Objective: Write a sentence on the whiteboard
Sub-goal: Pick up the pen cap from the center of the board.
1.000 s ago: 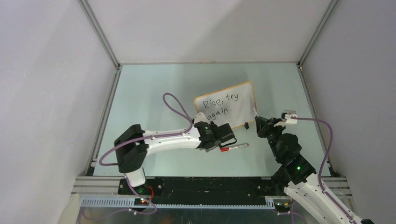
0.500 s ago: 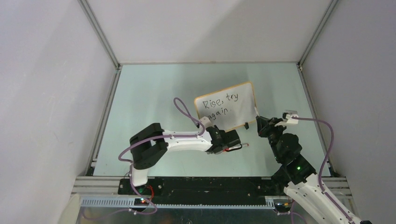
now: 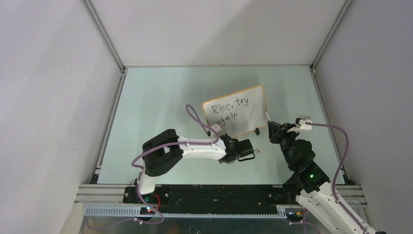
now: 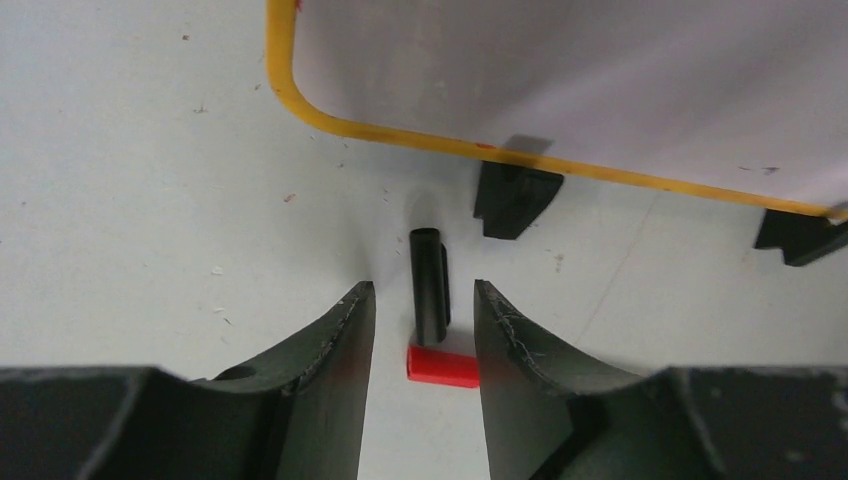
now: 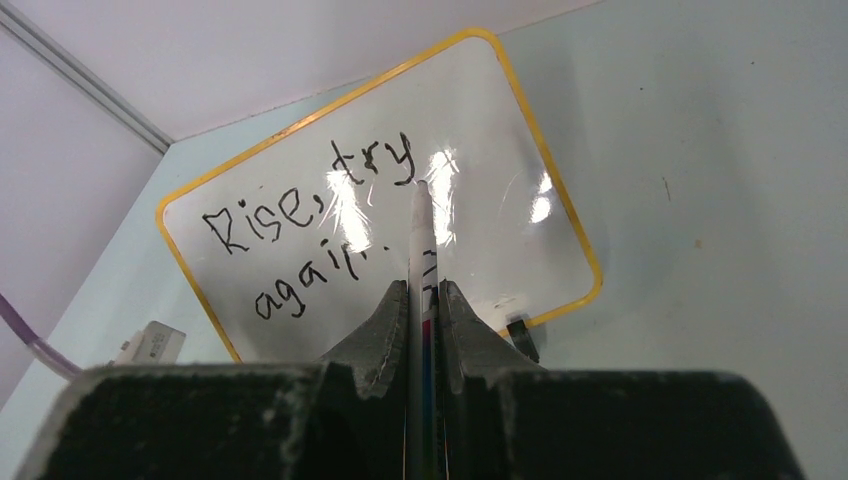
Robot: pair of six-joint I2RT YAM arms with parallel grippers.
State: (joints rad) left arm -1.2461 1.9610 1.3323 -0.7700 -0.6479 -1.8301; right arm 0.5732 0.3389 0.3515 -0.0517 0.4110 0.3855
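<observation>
Grasp advice: centre left hand (image 4: 421, 292), open astride black cap (image 4: 431, 270) just before clip foot (image 4: 512, 198) of whiteboard (image 4: 600, 80); lower to tabletop (image 4: 150, 200), close squarely. Right hand (image 5: 422, 290) clamped on marker (image 5: 420, 235).

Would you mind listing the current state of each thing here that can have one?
whiteboard: standing on its black feet, written on.
sentence: done in two lines, "Rise, try again."
right end effector: shut on the marker.
marker: clamped, tip toward the whiteboard.
left end effector: open, fingers straddling the black cap.
black cap: lying on the table, ungripped.
</observation>
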